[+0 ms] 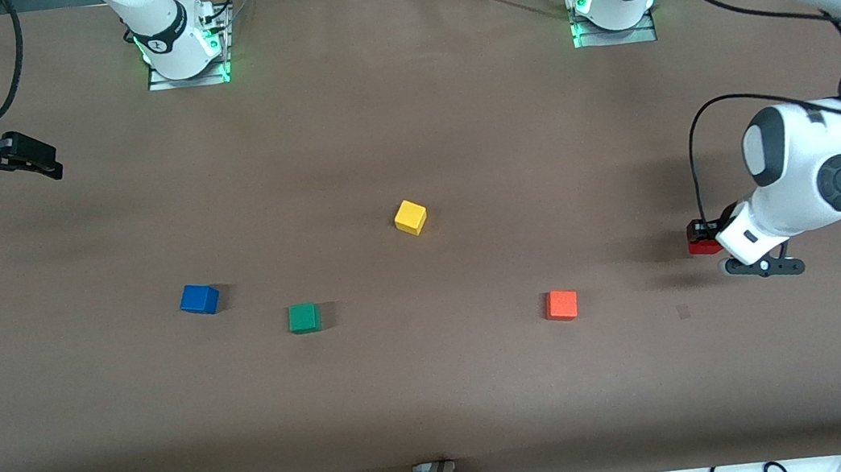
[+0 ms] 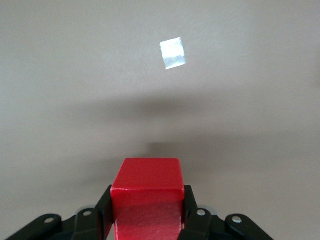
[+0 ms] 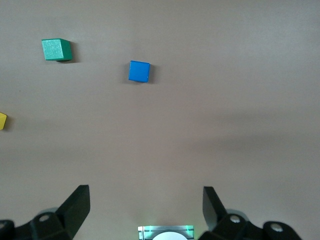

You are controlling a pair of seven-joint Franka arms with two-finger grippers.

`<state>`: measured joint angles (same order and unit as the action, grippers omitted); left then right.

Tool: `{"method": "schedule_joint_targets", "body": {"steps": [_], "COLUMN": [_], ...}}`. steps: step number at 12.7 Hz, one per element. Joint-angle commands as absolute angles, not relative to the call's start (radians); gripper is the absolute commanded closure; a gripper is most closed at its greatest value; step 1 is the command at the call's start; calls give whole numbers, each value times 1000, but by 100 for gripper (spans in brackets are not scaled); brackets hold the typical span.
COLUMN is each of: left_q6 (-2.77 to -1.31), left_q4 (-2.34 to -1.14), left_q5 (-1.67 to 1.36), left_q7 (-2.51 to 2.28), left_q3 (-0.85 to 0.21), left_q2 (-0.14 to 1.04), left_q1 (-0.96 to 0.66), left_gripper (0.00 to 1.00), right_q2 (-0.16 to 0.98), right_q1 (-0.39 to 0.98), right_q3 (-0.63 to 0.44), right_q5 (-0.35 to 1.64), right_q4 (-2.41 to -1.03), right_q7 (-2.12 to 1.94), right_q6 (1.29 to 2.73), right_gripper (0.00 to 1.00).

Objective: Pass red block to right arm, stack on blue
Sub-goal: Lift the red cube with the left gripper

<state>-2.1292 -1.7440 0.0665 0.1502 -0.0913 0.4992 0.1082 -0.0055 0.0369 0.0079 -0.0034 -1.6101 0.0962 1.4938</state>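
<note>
While the red block (image 2: 145, 192) sits pinched between the black fingers (image 2: 192, 212) of the left gripper (image 1: 705, 237), low at the left arm's end of the table, it is off the brown table (image 1: 441, 396). In the front view only a sliver of red shows (the white wrist covers the rest). Now the relation that matters: the right gripper (image 1: 20, 159) hangs well apart, over the right arm's end of the table, fingers (image 3: 75, 207) spread wide and holding nothing, waiting. So the block has the whole table to cross before any handover. The blue block (image 1: 199, 298) lies on the table toward the right arm's end, clearly closer to that arm than to the left one. Beside it a green block (image 1: 303, 317), then a yellow block (image 1: 410, 217) mid-table, and an orange block (image 1: 561, 304) nearest the red one. A pale tape patch (image 2: 172, 54) marks the table close by.
</note>
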Motion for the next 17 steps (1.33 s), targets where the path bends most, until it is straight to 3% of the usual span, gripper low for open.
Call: {"method": "schedule_joint_targets", "body": {"steps": [1,9,12,17], "left_q6": [-2030,-1956,-1962,-1960], "left_q4": [-1639,-1508,-1499,-1467], "left_q5": [83,89,46,-283], "left_q7": [259,552,705,998], "left_q3": [-100,-146,-155,-156], "left_q2": [485,486,486,494], "left_q1": [100,98,104,104], "left_gripper": [100,100,100,100], "right_q2": [-11,0,32,155], "right_q1": [26,35,41,51], "right_q3": [18,23,21,23], "right_q5": [0,44,208,504], "right_q4": [-1611,-1611,-1612,-1615], "right_q7": [104,103,103,106], "right_q6": [1489,1435,1353,1359], "right_gripper": [0,0,0,0]}}
